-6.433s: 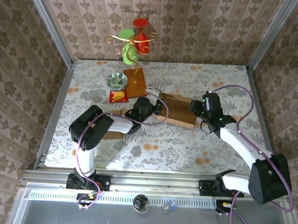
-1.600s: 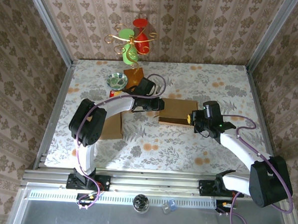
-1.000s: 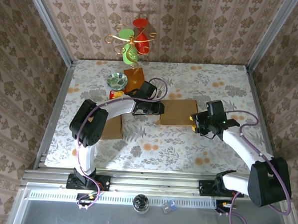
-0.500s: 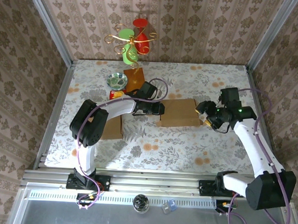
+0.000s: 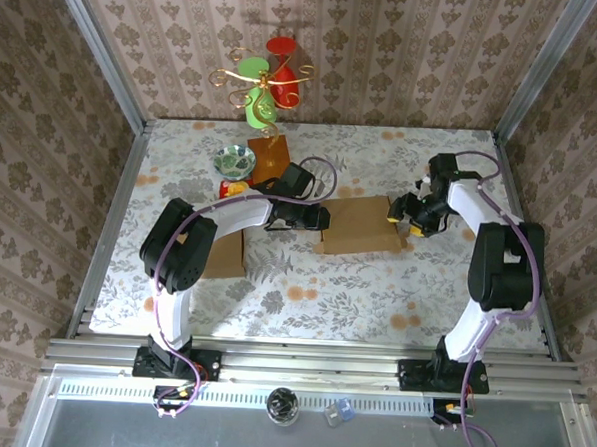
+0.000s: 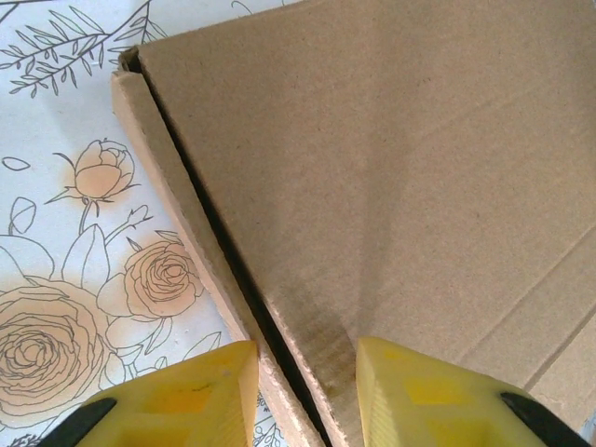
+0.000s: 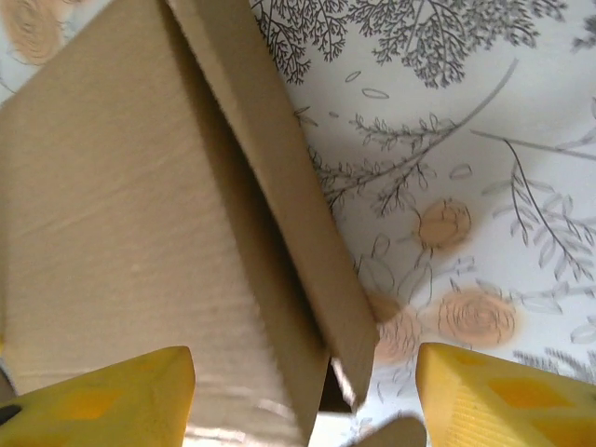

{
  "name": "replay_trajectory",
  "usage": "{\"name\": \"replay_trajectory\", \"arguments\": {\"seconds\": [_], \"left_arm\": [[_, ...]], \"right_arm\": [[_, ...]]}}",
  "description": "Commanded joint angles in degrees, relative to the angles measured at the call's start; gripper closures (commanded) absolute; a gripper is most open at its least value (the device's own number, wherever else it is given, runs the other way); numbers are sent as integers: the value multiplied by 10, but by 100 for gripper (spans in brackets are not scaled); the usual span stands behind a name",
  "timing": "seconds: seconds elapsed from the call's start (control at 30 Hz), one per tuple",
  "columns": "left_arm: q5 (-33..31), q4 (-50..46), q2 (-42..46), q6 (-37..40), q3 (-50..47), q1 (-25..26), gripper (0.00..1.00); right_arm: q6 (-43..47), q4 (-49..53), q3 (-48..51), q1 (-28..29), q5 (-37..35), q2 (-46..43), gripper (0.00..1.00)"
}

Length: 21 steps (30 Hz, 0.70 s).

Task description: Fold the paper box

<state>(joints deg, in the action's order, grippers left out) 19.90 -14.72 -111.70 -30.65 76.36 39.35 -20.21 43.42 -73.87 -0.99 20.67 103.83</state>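
**Overhead view.** The paper box (image 5: pixel 363 227), brown cardboard with its lid laid down flat, lies on the flower-patterned table (image 5: pixel 375 288), a little right of centre, with one arm at each end. The left gripper (image 5: pixel 319 218) meets the box's left edge. In the left wrist view its yellow fingers (image 6: pixel 191 396) stand a narrow gap apart and straddle the side wall and the rim of the lid. A dark slit shows between wall and lid, and one finger sits clear of the lid's rim, so the cardboard is not clamped. The right gripper (image 5: pixel 404 213) sits at the box's right end. In the right wrist view its jaws are spread wide, one finger over the lid and the other over bare tablecloth. A loose end flap (image 7: pixel 279 186) runs slantwise between them, apart from both. Toward the far left of the table lie a patterned bowl (image 5: pixel 236 161), a red packet (image 5: pixel 237 190) and an orange-brown board (image 5: pixel 270 160), with a gilt wire ornament (image 5: pixel 266 82) of red and green discs above it. A second flat cardboard piece (image 5: pixel 231 252) lies beside the left arm's elbow.
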Motion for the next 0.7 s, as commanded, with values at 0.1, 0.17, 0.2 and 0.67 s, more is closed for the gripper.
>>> {"name": "replay_trajectory", "arguments": {"seconds": [0.1, 0.17, 0.2, 0.67], "left_arm": [[3, -8, -15, 13, 10, -5, 65], [4, 14, -10, 5, -1, -8, 63], [8, 31, -5, -3, -11, -11, 63], [31, 61, 0, -5, -42, -28, 61]], "right_arm": [[37, 3, -30, 2, 24, 50, 41], [37, 1, -27, 3, 23, 55, 44], [38, 0, -25, 3, 23, 58, 46], [39, 1, -5, 3, 55, 30, 56]]}}
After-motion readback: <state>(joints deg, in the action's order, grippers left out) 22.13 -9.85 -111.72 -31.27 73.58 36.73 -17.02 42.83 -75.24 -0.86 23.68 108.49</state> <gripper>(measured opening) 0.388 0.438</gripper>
